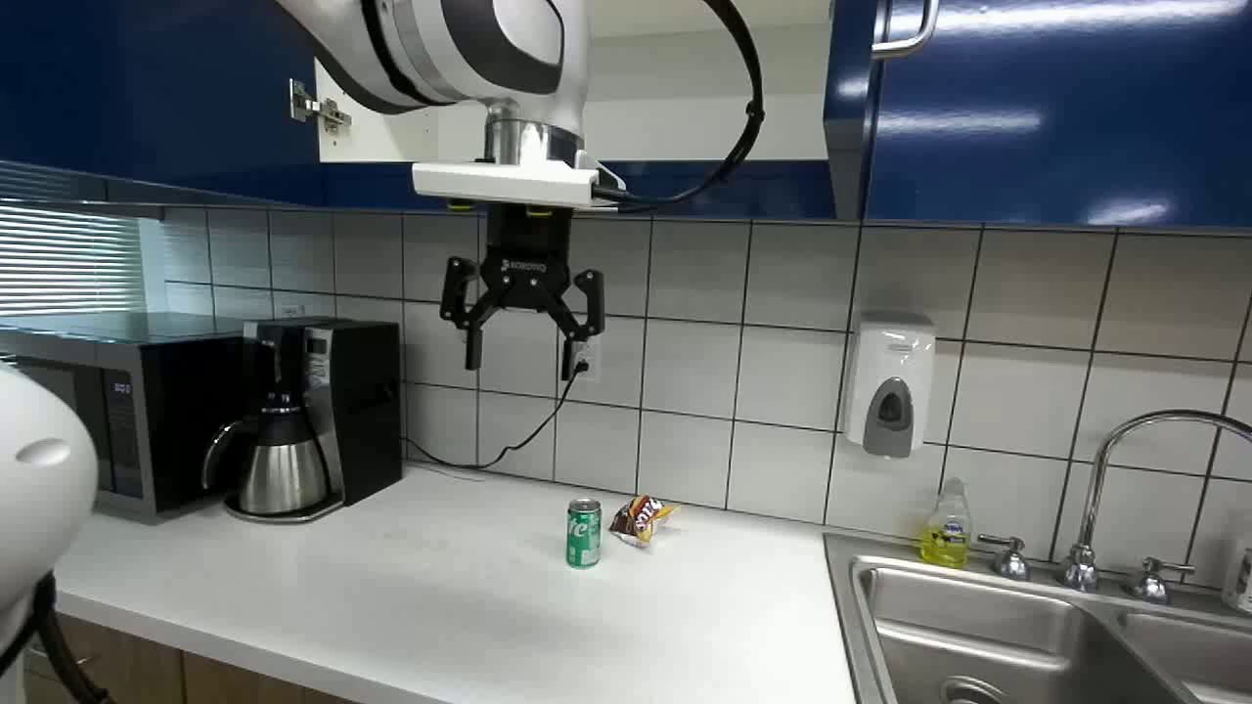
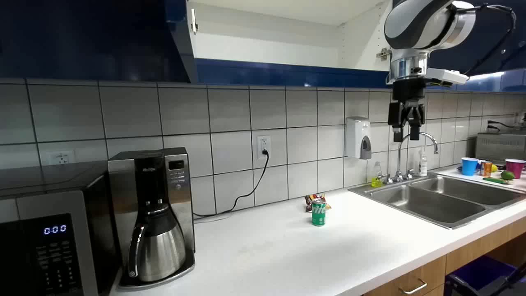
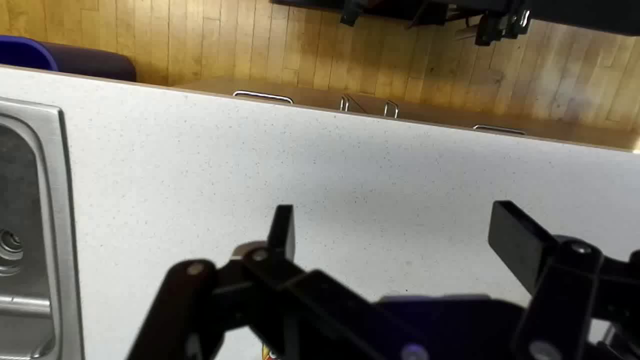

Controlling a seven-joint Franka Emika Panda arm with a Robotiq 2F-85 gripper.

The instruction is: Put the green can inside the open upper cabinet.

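White countertop carries the green can, upright just beside a snack bag. Our gripper hangs above, fingers spread and empty; we should centre over the can before descending, keeping both fingers off the bag.

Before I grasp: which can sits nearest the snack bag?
The green can, standing close by the snack bag; what looks like an orange can is beyond the sink.
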